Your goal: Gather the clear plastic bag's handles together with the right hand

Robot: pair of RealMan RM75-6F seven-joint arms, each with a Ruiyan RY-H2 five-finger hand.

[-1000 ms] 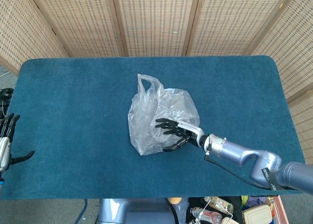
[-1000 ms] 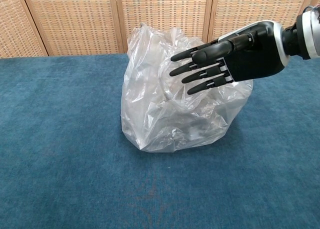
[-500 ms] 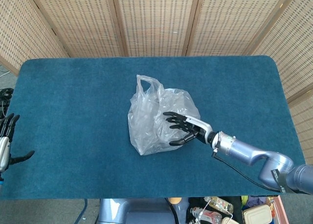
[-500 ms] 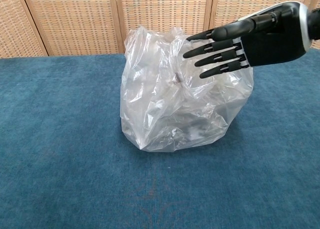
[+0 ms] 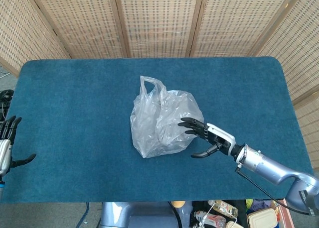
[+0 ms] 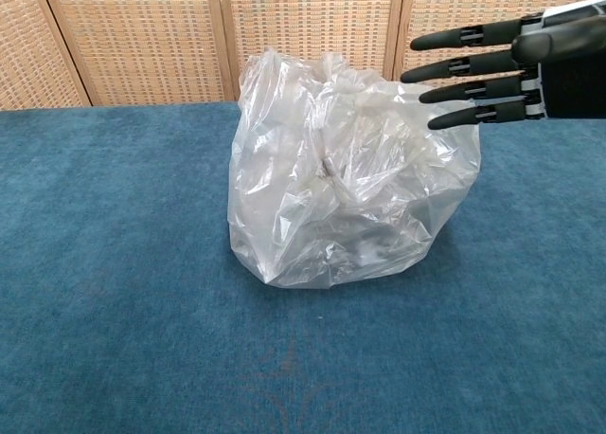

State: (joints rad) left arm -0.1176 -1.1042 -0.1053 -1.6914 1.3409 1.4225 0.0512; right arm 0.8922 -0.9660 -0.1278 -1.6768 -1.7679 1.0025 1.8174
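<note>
A crumpled clear plastic bag (image 5: 162, 121) (image 6: 341, 169) stands near the middle of the blue table, one handle loop (image 5: 149, 84) sticking up at its far left. My right hand (image 5: 207, 136) (image 6: 516, 69) hovers by the bag's near right side, fingers spread and straight, holding nothing; in the chest view its fingers overlap the bag's upper right part. My left hand (image 5: 7, 143) hangs at the table's left edge with fingers apart, empty, far from the bag.
Blue carpeted table top (image 5: 75, 103) spreads around the bag on all sides. Wicker screen panels (image 5: 159, 19) stand behind the far edge. Boxes and clutter (image 5: 234, 215) lie on the floor below the near right edge.
My right hand has drawn back to the right and lifted off the bag, where its fingers lay a second ago. The bag has kept its place. The left hand is still.
</note>
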